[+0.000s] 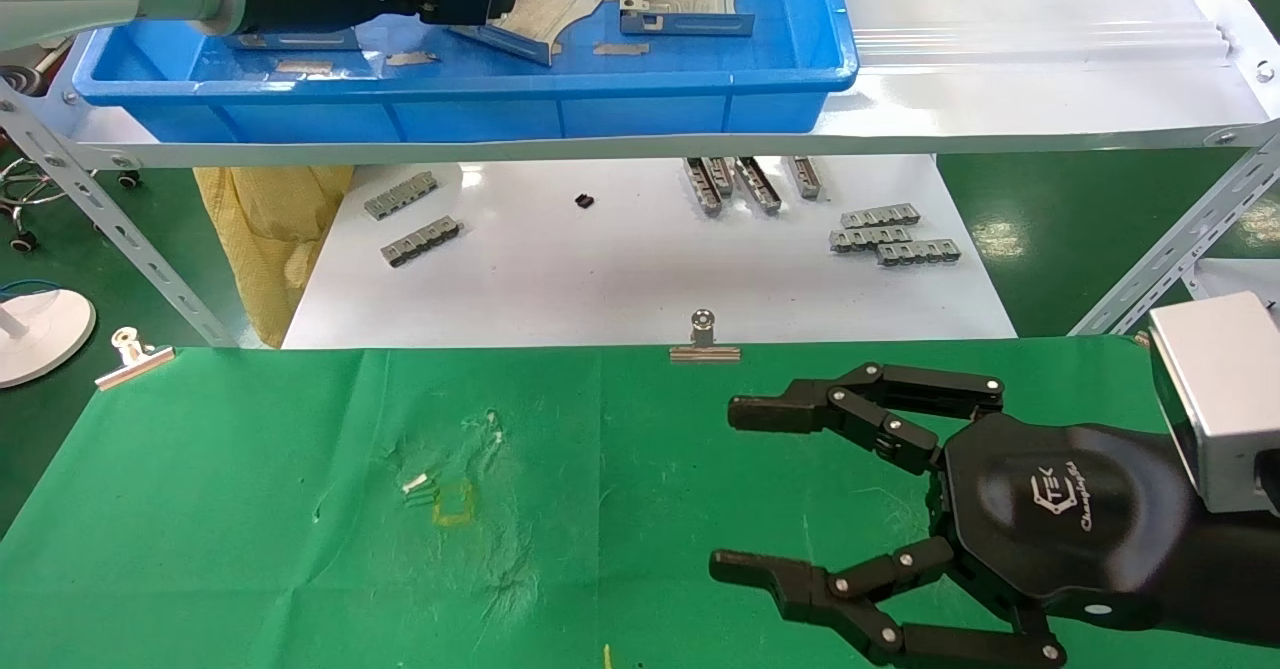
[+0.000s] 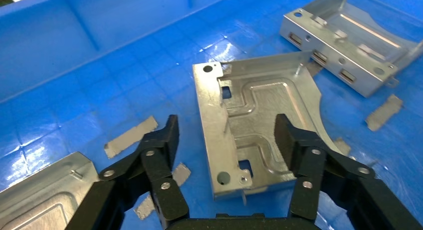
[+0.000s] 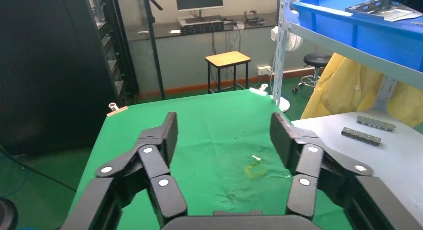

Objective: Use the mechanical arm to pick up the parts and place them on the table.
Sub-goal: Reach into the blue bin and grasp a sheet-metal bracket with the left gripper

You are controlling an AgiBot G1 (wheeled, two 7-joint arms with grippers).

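While the right gripper (image 1: 722, 489) hovers over the near right of the green counter (image 1: 250, 509), fingers spread wide and holding nothing, the left gripper (image 2: 224, 135) reaches into the blue bin (image 1: 500, 99) on the far shelf. Its fingers (image 2: 167, 137) stand apart, one either side of a silver part (image 2: 259, 120), not yet closed on it; a second part (image 2: 344, 40) lies farther right.
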